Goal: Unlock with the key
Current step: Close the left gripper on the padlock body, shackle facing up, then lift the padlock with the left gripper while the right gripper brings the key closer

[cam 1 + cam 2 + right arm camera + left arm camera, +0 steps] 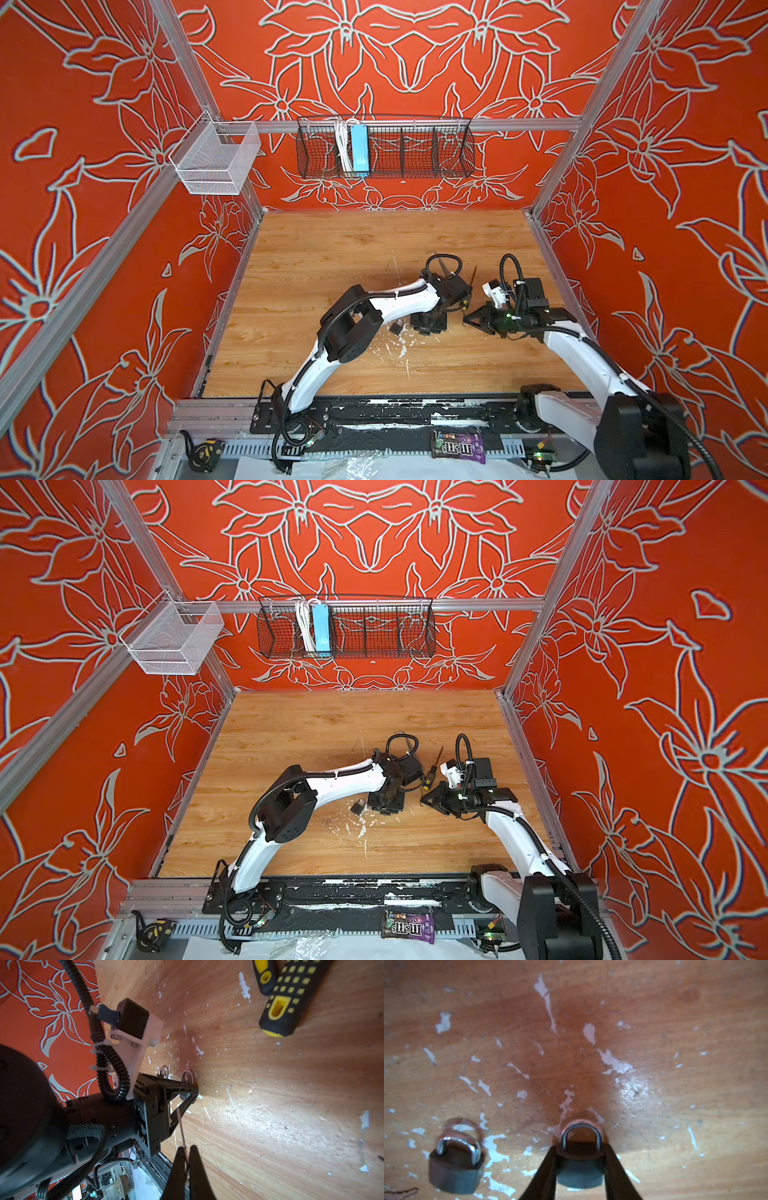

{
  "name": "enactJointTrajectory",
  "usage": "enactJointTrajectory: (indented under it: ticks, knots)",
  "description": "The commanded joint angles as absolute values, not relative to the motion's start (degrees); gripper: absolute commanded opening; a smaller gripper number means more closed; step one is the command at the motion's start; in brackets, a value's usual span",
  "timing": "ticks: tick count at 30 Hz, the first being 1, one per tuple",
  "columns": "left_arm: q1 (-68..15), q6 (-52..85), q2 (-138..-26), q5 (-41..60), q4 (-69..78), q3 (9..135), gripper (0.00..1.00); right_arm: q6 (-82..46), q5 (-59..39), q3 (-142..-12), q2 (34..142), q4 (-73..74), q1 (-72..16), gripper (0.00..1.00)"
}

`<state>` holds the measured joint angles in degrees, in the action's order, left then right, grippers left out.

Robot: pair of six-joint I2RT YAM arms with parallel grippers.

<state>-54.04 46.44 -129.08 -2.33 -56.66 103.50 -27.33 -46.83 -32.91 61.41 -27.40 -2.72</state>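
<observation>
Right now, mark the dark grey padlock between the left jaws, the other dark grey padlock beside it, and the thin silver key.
Jaw-flanked dark grey padlock (579, 1169): left wrist view, body front.
Other dark grey padlock (454, 1174): left wrist view, body front.
Thin silver key (181, 1126): right wrist view, mid-shaft.

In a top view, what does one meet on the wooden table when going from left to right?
From the left: loose padlock → left gripper, gripping a second padlock → right gripper, holding the key. The screwdriver overlaps the right gripper, so it is left out.
</observation>
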Motion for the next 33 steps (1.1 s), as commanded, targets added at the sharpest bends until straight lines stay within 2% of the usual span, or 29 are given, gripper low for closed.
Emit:
enactJointTrajectory:
  ticks: [1, 6, 11, 15, 20, 25, 33]
  knots:
    - [-53.50, 47.34, -130.55, -2.99, -59.47, 102.76, 0.30, -26.46, -47.16, -32.52, 61.40, -28.14, -3.12, 0.00]
    - [-53.44, 49.74, -125.99, -1.54, -53.69, 99.60, 0.23, -26.81, -46.69, -32.49, 60.08, -29.14, -3.25, 0.00]
    - [-53.35, 53.54, -120.39, -4.15, -51.58, 97.87, 0.17, -25.17, -45.32, -34.65, 57.98, -33.93, -3.77, 0.00]
    - [-53.09, 57.59, -113.03, -4.13, -45.67, 91.47, 0.12, -24.77, -43.39, -36.18, 56.33, -37.10, -5.12, 0.00]
    - [-52.12, 62.94, -103.07, -3.42, -37.00, 81.80, 0.06, -28.70, -37.75, -36.04, 53.75, -36.60, -11.80, 0.00]
    - [-50.92, 65.07, -97.89, -0.83, -33.54, 78.49, 0.01, -33.33, -33.68, -35.81, 52.95, -33.32, -19.21, 0.00]
    - [-50.24, 70.78, -95.12, 1.36, -30.42, 76.46, 0.00, -43.37, -27.64, -30.42, 51.01, -15.98, -30.14, 0.00]
